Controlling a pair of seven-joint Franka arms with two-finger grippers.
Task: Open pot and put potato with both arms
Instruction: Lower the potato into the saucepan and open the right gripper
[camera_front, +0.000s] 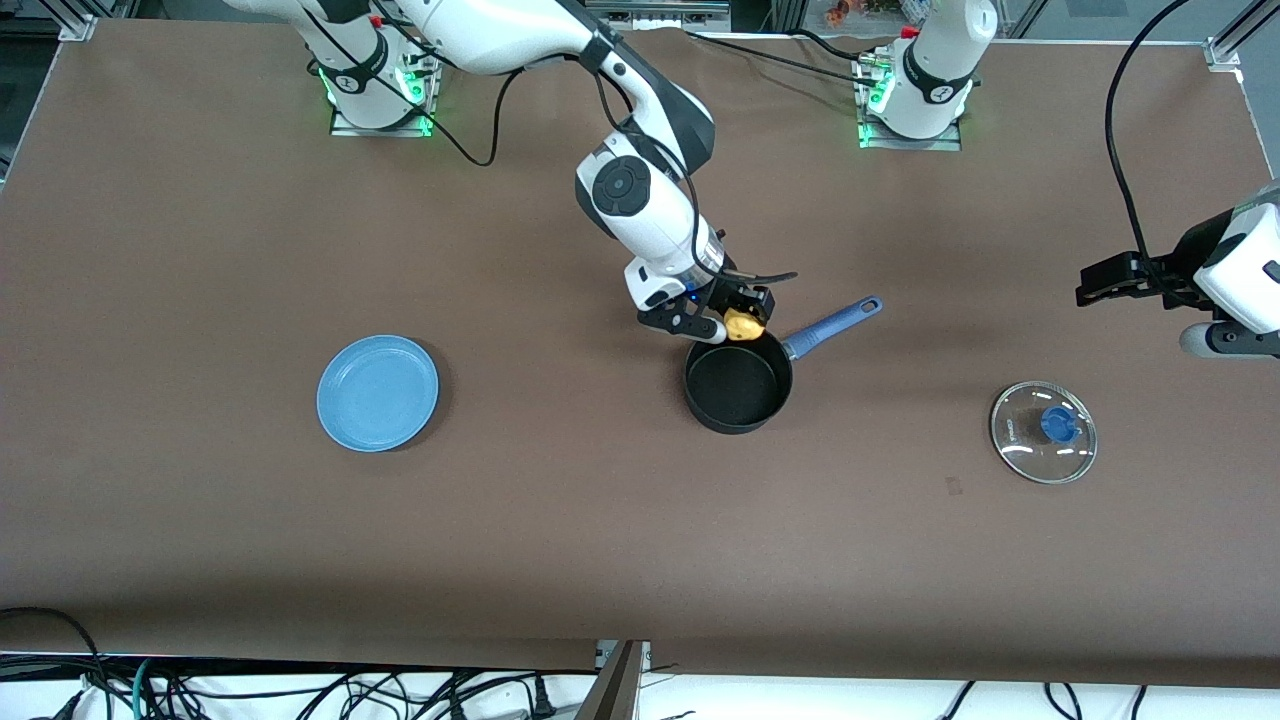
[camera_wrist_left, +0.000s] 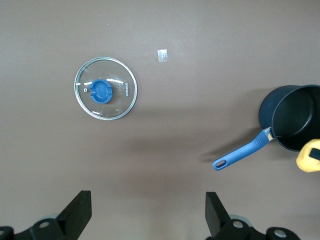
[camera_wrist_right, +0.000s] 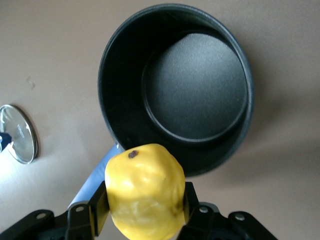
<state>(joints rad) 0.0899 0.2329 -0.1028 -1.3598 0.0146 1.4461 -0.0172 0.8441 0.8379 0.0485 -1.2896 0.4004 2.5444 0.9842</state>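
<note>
My right hand (camera_front: 735, 318) hung over the rim of the pot (camera_front: 738, 385), at the rim's twelve o'clock in the front view, its fingers opening around the potato (camera_front: 743, 324). The pot stood open and empty on the brown surface (camera_front: 560, 530), its blue handle (camera_front: 832, 326) pointing to about two o'clock. The glass lid (camera_front: 1043, 432) lay flat on the surface, knob up, well apart from the pot toward the left arm's end. My left hand (camera_wrist_left: 148, 212) waited above the surface near the lid, fingers spread wide and holding nothing. A blue plate (camera_front: 378, 392) sat well apart toward the right arm's end.
</note>
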